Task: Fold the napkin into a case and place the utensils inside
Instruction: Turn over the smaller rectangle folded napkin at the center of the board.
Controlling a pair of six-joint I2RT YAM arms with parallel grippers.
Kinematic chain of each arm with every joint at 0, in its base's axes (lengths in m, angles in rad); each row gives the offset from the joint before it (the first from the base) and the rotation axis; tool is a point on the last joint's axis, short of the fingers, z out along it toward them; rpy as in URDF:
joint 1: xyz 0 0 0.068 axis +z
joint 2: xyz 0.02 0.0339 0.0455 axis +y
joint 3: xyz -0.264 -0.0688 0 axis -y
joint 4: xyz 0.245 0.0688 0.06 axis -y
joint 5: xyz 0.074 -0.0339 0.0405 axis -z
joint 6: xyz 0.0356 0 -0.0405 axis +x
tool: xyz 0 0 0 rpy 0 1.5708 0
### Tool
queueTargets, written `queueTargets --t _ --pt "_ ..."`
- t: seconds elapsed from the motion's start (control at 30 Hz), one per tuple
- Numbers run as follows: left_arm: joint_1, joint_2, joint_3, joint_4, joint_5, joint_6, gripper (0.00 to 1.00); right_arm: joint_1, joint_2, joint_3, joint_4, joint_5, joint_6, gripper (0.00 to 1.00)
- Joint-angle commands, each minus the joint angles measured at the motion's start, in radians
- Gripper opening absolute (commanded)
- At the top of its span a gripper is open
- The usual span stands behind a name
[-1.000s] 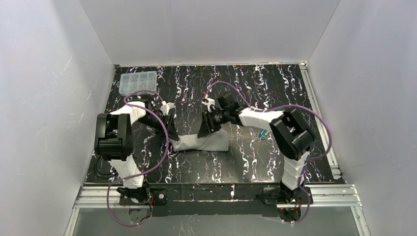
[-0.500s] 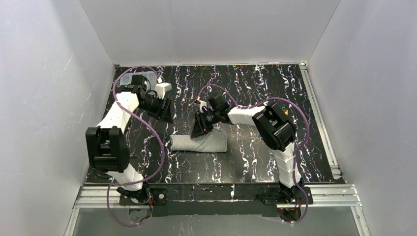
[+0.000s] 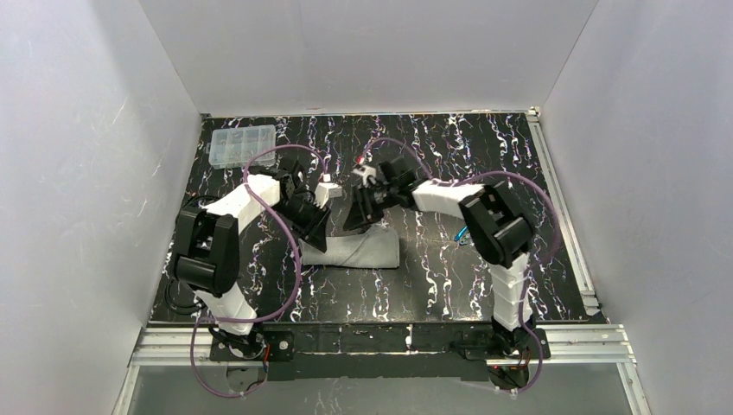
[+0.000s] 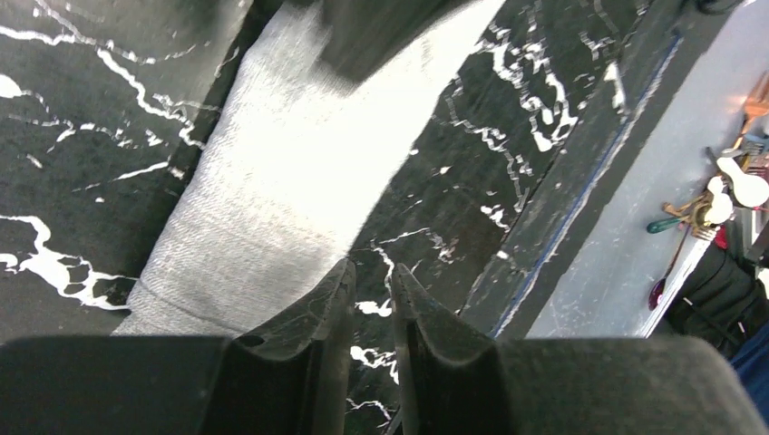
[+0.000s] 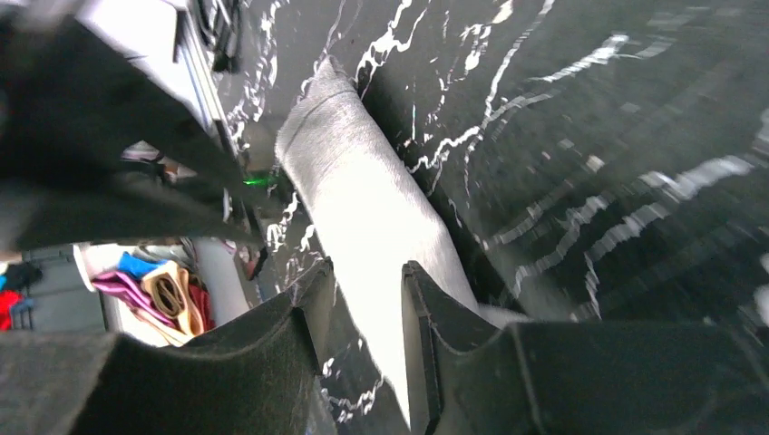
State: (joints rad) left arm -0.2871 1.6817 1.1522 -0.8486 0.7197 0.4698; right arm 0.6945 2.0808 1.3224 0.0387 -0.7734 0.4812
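White walls (image 3: 363, 52) on three sides, black white-veined tabletop (image 3: 484, 147), perhaps marble-patterned, metal rail (image 3: 389, 340) along near edge

Bench (image 3: 432, 285): black top with white marble-like veining. Compartment box (image 3: 243, 145): clear plastic, flat on the bench at its far left corner. Walls (image 3: 363, 52): plain white, on three sides. Aluminium rail (image 3: 380, 339): along the near edge. Off-bench clutter (image 4: 716, 195): kitchen utensils and coloured cloths, blurred.

Overhead camera views the whole black marbled counter (image 3: 484, 147); both wrist cameras, close, share its folded light-grey cloth (image 4: 290, 181).
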Motion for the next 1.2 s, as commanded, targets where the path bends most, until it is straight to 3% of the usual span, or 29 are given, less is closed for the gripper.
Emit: queueTargets --t 0.0,0.2,0.33,0.53,0.8,0.93,1.03,1.07,1.17 --pt "0.013 0.020 -0.034 0.031 -0.056 0.044 0.19 -0.108 -0.215 -0.069 -0.025 -0.056 0.015 0.42" --pt "0.013 0.062 -0.054 0.077 -0.119 0.042 0.13 -0.098 -0.337 -0.276 -0.014 -0.115 0.040 0.38" --pt "0.013 0.081 -0.057 0.104 -0.179 0.033 0.11 -0.094 -0.318 -0.365 0.032 -0.136 0.064 0.38" --pt "0.013 0.092 -0.083 0.151 -0.289 0.002 0.08 -0.093 -0.164 -0.309 -0.132 -0.039 -0.083 0.34" --pt "0.010 0.074 -0.124 0.141 -0.268 -0.011 0.09 -0.094 -0.092 -0.207 -0.230 0.032 -0.155 0.32" --pt "0.010 0.034 -0.070 0.060 -0.234 -0.049 0.18 -0.096 -0.149 -0.133 -0.361 0.088 -0.209 0.48" --pt "0.011 -0.002 0.061 -0.051 -0.210 -0.072 0.32 -0.097 -0.217 -0.048 -0.523 0.179 -0.262 0.75" --pt "0.011 -0.012 0.108 -0.095 -0.202 -0.080 0.36 -0.100 -0.238 -0.007 -0.585 0.235 -0.278 0.93" --pt "0.016 -0.038 0.263 -0.210 -0.185 -0.095 0.44 -0.161 -0.306 0.100 -0.698 0.389 -0.284 0.99"
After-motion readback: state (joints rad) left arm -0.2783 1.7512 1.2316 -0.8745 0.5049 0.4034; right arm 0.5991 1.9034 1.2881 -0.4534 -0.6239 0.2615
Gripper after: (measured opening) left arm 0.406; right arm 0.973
